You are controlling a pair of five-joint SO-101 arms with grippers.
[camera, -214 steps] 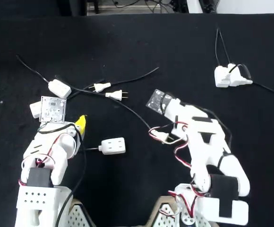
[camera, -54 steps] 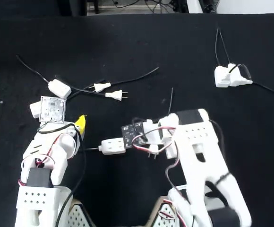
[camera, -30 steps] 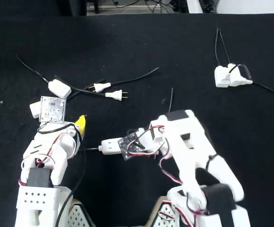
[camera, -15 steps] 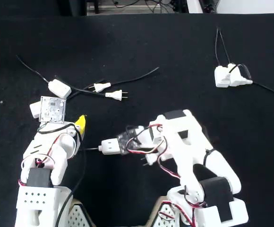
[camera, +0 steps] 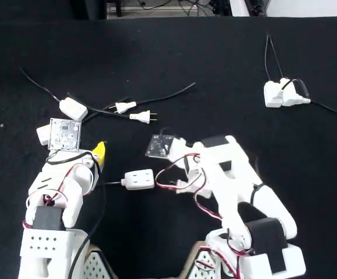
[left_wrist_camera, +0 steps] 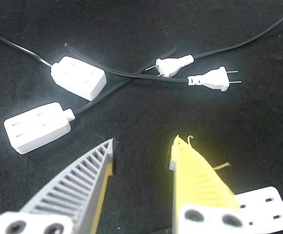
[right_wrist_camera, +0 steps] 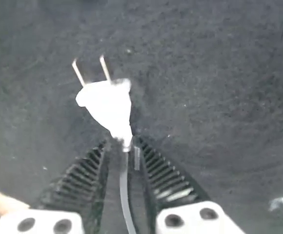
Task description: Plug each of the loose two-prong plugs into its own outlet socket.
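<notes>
My right gripper (right_wrist_camera: 121, 146) is shut on the cord end of a white two-prong plug (right_wrist_camera: 107, 105), whose prongs point away over the black cloth. In the high view the right arm (camera: 226, 168) bends over the table's middle, just right of a white outlet socket (camera: 139, 179). My left gripper (left_wrist_camera: 142, 146) is open and holds nothing, its yellow finger (camera: 99, 152) left of that socket. Two loose white plugs (camera: 124, 107) (camera: 142, 117) lie farther back, also seen as plugs (left_wrist_camera: 173, 64) (left_wrist_camera: 211, 79). Two more sockets (left_wrist_camera: 78, 77) (left_wrist_camera: 36, 126) lie beside them.
Black cords (camera: 168, 94) cross the cloth between the plugs and sockets. At the far right a white socket (camera: 273, 93) has a plug (camera: 296, 99) in it. The table's back edge (camera: 168, 17) borders a cluttered floor.
The right arm swung left with its plug to the near socket's right end. Now the wrist has drawn back from it and the socket is apart again. The left arm kept still.
</notes>
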